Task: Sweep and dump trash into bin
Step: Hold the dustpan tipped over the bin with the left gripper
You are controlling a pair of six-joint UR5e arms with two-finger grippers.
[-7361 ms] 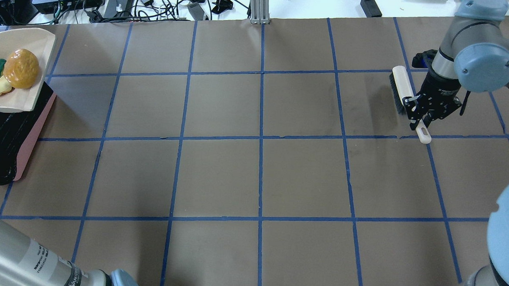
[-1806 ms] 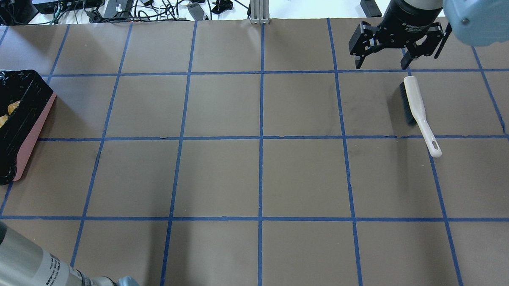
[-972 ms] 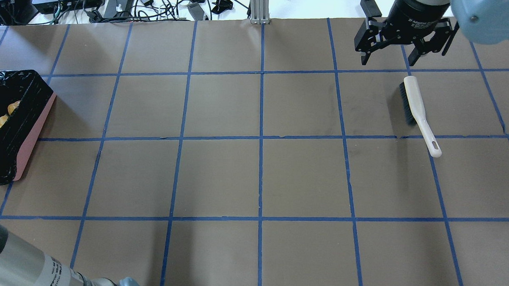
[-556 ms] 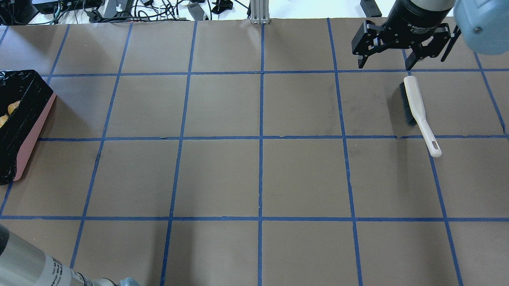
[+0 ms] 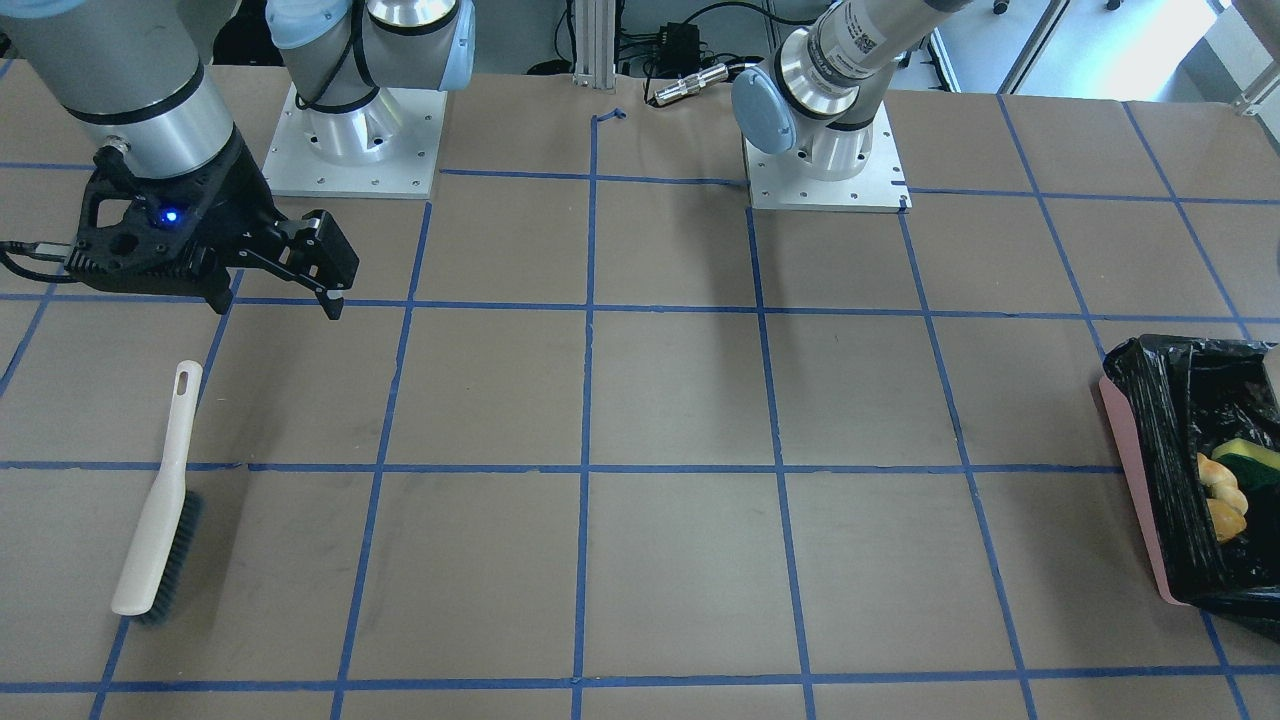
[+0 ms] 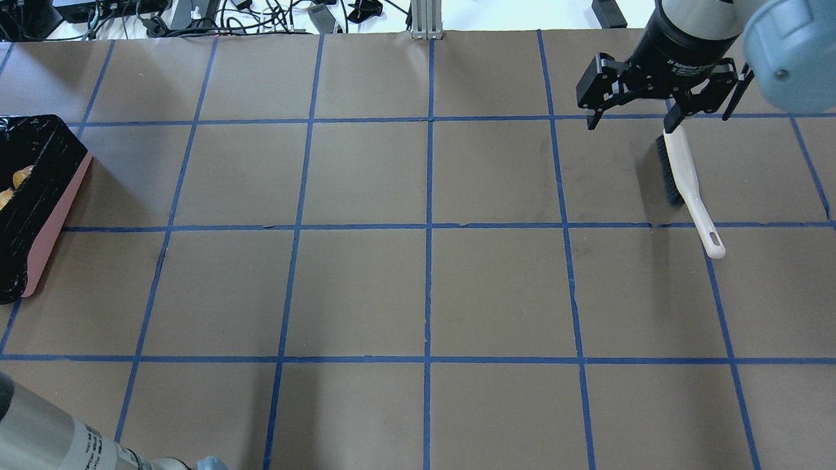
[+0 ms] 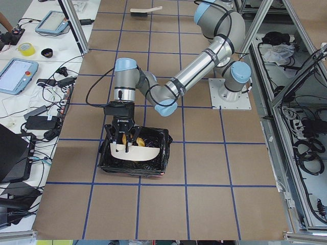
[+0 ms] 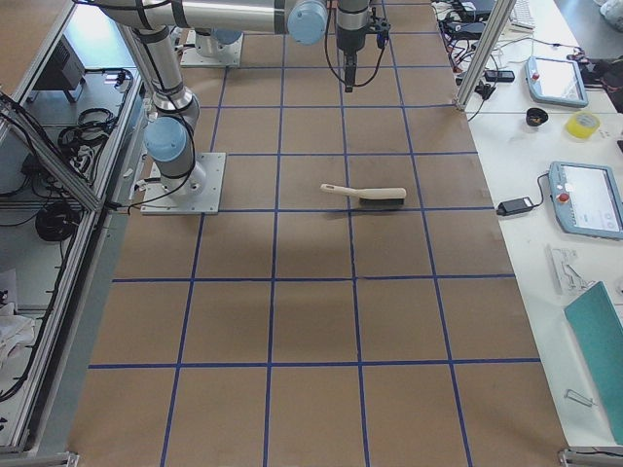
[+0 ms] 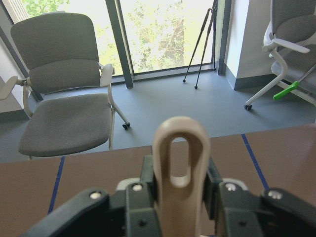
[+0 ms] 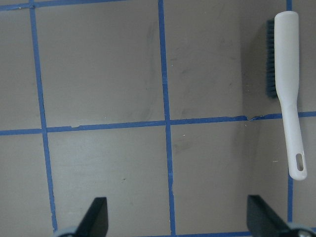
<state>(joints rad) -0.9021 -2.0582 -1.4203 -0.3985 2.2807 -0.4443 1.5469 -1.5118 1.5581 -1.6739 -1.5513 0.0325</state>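
Observation:
The trash (image 5: 1226, 492) lies inside the bin (image 5: 1128, 440), a pink box with a black bag at the table's end; the green-and-yellow wedge (image 5: 1250, 462) is on top. The overhead view shows the bin (image 6: 51, 212) at the left edge. My left gripper (image 9: 180, 197) is shut on the beige dustpan's handle (image 9: 180, 158). It holds the dustpan (image 7: 134, 151) tilted over the bin (image 7: 153, 168). My right gripper (image 6: 632, 123) hangs open above the table with nothing between its fingers, off to the side of the brush (image 6: 684, 182).
The white brush (image 5: 160, 500) lies flat on the brown gridded paper, also seen in the right wrist view (image 10: 289, 94). Cables and power bricks (image 6: 190, 1) lie past the table's far edge. Both arm bases (image 5: 350, 140) stand on the robot's side.
The dustpan's load has dropped into the bin. The right gripper let go of the brush, rose, and has moved off to the brush's side. The brush has not moved since.

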